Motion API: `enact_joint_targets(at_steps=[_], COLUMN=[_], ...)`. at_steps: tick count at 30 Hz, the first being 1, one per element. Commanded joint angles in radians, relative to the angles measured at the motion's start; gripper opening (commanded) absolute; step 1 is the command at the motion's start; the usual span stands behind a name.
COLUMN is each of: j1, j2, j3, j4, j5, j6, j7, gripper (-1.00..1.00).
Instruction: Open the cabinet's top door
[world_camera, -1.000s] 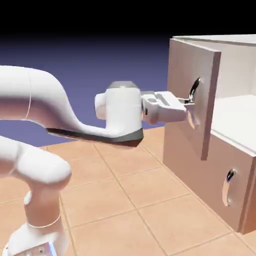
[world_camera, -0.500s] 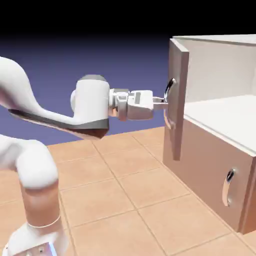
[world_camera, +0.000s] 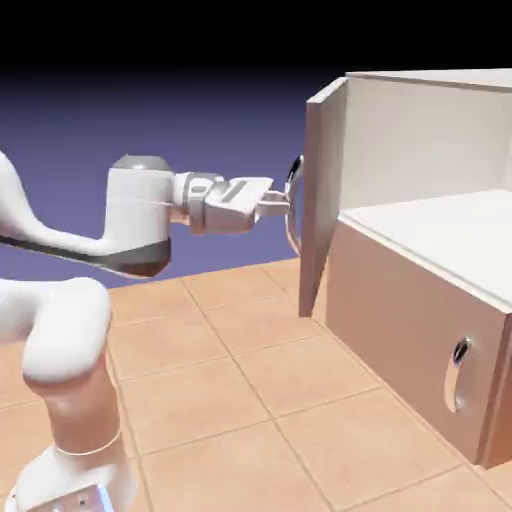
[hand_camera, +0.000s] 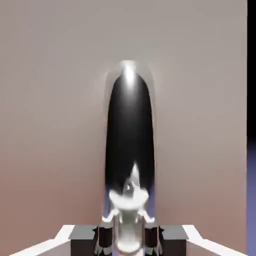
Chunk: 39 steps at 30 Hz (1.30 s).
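A: We stood on a tan tiled floor (world_camera: 250, 400) before a blue-violet backdrop (world_camera: 150, 110). We counted one cabinet (world_camera: 430, 290) with two panels and two silver handles.

B: The top door (world_camera: 318, 195) was swung well out, edge-on to us, showing the white interior (world_camera: 440, 140). The lower panel (world_camera: 400, 340) sat flush.

A: Our one gripper (world_camera: 284, 204) was clamped on the long handle (hand_camera: 130, 145), which filled the hand view between the fingertips (hand_camera: 102, 235).

Top door (world_camera: 323, 190) shows a smooth matt beige face; its handle (hand_camera: 130, 145) gleams like polished mirror metal. Cabinet (world_camera: 420, 310) interior reads flat white. Arm (world_camera: 60, 330) shell looks glossy white plastic over tiled terracotta floor (world_camera: 250, 400).
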Motion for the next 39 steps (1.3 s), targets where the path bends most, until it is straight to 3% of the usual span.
enact_joint_targets(at_steps=[1,11,20,39], j1=[0.015,0.232,0.333,-0.086], j2=[-0.019,-0.164,-0.123,0.015], j3=[0.014,0.250,0.575,1.057], j4=[-0.011,-0.054,0.081,0.751], j5=[0.051,0.486,0.821,1.179], j6=[-0.022,-0.365,-0.746,-1.393], j7=[-0.030,-0.247,-0.287,-0.324], gripper=[-1.00,-1.00,-1.00,-1.00])
